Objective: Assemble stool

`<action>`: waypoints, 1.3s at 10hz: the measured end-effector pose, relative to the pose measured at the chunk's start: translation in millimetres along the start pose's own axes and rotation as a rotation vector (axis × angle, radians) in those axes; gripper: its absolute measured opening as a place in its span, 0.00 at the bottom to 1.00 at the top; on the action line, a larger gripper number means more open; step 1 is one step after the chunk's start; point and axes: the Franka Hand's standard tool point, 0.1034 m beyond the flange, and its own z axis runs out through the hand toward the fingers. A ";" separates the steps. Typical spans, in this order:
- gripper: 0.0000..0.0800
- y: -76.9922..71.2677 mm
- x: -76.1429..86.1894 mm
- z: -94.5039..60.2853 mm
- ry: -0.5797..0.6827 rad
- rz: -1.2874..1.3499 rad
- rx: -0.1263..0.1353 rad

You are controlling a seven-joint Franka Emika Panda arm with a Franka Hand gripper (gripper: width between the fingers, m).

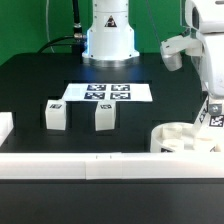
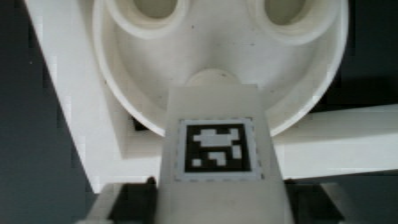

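Note:
The round white seat [image 1: 180, 137] lies at the exterior view's right, against the front rail. My gripper [image 1: 212, 106] is shut on a white leg [image 1: 214, 114] with a tag and holds it tilted at the seat's right part. In the wrist view the held leg [image 2: 217, 120] runs from between my dark fingers [image 2: 143, 202] to the seat [image 2: 151, 70], its far end against the seat's inner face below two round holes. Whether it is seated in a socket I cannot tell. Two more tagged legs [image 1: 56, 115] [image 1: 104, 115] stand loose on the table at the left.
The marker board [image 1: 108, 92] lies flat at mid table, in front of the arm's base [image 1: 108, 35]. A long white rail [image 1: 90, 162] runs along the front edge. A white block [image 1: 4, 128] sits at the far left edge.

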 end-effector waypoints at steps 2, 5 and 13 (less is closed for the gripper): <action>0.42 -0.6 0.0 0.2 0.004 0.222 0.005; 0.42 1.0 -1.0 0.6 0.015 0.633 -0.005; 0.42 2.3 -8.9 -0.1 0.086 1.496 0.002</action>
